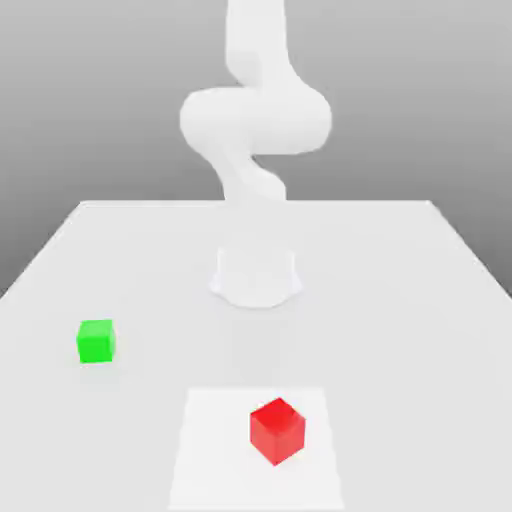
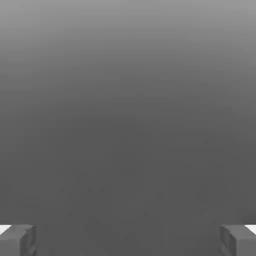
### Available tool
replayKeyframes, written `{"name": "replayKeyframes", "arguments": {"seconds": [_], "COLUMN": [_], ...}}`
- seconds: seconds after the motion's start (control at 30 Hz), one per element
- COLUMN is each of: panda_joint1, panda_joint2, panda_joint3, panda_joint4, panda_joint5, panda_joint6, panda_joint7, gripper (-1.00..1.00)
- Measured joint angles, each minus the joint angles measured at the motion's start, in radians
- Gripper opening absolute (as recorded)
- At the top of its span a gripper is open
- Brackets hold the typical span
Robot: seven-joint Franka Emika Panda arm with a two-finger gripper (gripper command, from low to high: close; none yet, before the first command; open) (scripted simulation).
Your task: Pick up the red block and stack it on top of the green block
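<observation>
Here you have the red block (image 1: pixel 277 430) sitting on a paler square patch (image 1: pixel 210 450) near the front edge of the white table (image 1: pixel 400 300) in the exterior view, turned so that one corner faces the camera. The green block (image 1: pixel 96 341) rests on the bare tabletop towards the exterior view's left and a little farther back, well apart from the red one. Neither cube touches anything but the surface beneath it.

Behind them, you see the white arm (image 1: pixel 255 120) rising from its round base (image 1: pixel 256 277) at the middle of the table and folding back over itself high above the surface, far from both blocks.

In the hand view, your gripper (image 2: pixel 128 240) has its jaws spread wide, one grey fingertip (image 2: pixel 17 240) at each side of the picture with nothing between them but plain grey background. It holds nothing.
</observation>
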Motion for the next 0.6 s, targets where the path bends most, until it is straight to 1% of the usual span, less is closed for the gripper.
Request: {"name": "replayKeyframes", "arguments": {"seconds": [0.2, 0.33, 0.47, 0.6], "panda_joint1": [-0.024, -0.042, -0.061, -0.067], "panda_joint2": [0.226, 0.371, 0.516, 0.660], "panda_joint3": [0.042, 0.082, 0.121, 0.137], "panda_joint4": [-0.104, -0.172, -0.240, -0.309], "panda_joint5": [0.074, 0.096, 0.085, 0.026], "panda_joint6": [0.118, 0.195, 0.274, 0.355], "panda_joint7": [0.198, 0.344, 0.513, 0.717], "gripper": [0.00, 0.00, 0.00, 0.00]}}
